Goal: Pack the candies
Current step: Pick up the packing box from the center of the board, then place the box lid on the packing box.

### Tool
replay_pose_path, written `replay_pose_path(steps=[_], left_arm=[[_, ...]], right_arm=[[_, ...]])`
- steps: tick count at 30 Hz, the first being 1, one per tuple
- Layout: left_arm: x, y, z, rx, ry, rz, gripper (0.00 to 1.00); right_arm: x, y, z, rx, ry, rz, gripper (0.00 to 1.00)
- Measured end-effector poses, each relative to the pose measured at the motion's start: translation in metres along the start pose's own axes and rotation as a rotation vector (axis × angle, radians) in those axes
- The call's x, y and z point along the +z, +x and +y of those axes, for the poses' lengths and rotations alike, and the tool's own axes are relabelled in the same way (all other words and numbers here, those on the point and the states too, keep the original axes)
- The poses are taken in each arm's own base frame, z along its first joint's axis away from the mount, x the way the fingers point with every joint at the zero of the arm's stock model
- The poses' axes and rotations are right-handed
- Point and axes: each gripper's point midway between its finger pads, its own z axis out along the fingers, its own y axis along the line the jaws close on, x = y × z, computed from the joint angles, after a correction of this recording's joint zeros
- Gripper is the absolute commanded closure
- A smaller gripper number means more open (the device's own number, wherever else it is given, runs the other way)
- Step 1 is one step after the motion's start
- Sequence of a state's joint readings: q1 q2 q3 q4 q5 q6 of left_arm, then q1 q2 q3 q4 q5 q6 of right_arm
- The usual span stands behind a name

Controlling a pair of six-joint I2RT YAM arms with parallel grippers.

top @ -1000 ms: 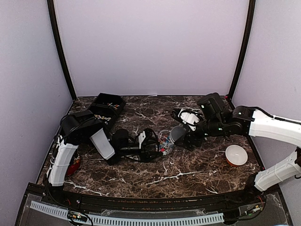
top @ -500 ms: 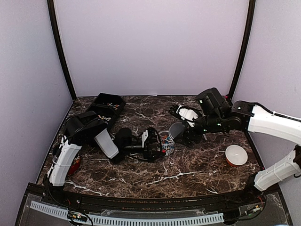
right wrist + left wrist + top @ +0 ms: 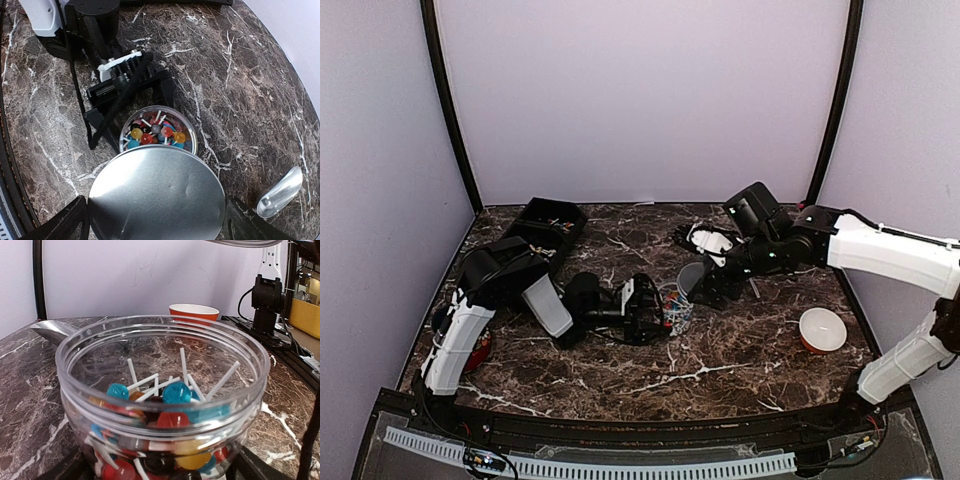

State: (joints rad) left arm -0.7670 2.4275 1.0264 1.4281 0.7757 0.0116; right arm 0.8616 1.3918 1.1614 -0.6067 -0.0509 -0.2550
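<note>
Left arm (image 3: 470,310): lower left of frame, elbow folded, forearm stretched rightward; left gripper (image 3: 160,467) clamped wide around jar (image 3: 160,365). Right arm (image 3: 890,250): from right edge, reaching left; right gripper (image 3: 156,222) gripping lid (image 3: 155,185) at centre.

Glossy candies (image 3: 176,392), clear jar (image 3: 67,371), brushed-metal lid (image 3: 156,200)

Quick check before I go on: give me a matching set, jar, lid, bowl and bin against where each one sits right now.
Things:
1. glass jar
2. metal lid
3. orange bowl
4. black bin

Places:
a. back left corner of the table
b. in the right gripper, off the jar
c. standing on the table's right side
d. in the left gripper, open-topped, candies inside

Pairs: 1-d, 2-b, 3-c, 4-a
</note>
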Motion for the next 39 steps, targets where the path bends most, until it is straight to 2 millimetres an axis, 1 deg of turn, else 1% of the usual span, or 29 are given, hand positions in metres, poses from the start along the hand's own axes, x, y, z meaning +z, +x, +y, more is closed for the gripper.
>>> replay_pose_path(steps=[3, 7, 10, 15, 19, 25, 30, 39], left_arm=[[0.0, -0.001, -0.005, -0.005, 0.03, -0.002, 0.12], [0.001, -0.001, -0.013, -0.016, 0.071, -0.005, 0.12], [0.004, -0.002, -0.018, -0.022, 0.101, -0.007, 0.12], [0.008, -0.002, -0.026, -0.025, 0.139, -0.006, 0.12], [0.008, -0.002, -0.028, -0.025, 0.146, -0.006, 0.12], [0.008, -0.002, -0.029, -0.025, 0.152, -0.005, 0.12], [0.008, -0.002, -0.031, -0.025, 0.167, -0.005, 0.13], [0.008, -0.002, -0.033, -0.024, 0.174, -0.005, 0.13]], right_arm=[[0.006, 0.001, -0.008, 0.008, -0.012, 0.009, 0.12], [0.018, 0.001, -0.007, 0.0, -0.055, 0.023, 0.13], [0.028, 0.003, 0.002, -0.012, -0.112, 0.034, 0.12], [0.037, 0.006, 0.014, -0.026, -0.191, 0.038, 0.13], [0.042, 0.006, 0.019, -0.03, -0.225, 0.043, 0.13], [0.052, 0.007, 0.018, -0.03, -0.229, 0.062, 0.13], [0.063, 0.014, 0.018, -0.033, -0.237, 0.094, 0.13], [0.068, 0.014, 0.018, -0.037, -0.24, 0.102, 0.13]])
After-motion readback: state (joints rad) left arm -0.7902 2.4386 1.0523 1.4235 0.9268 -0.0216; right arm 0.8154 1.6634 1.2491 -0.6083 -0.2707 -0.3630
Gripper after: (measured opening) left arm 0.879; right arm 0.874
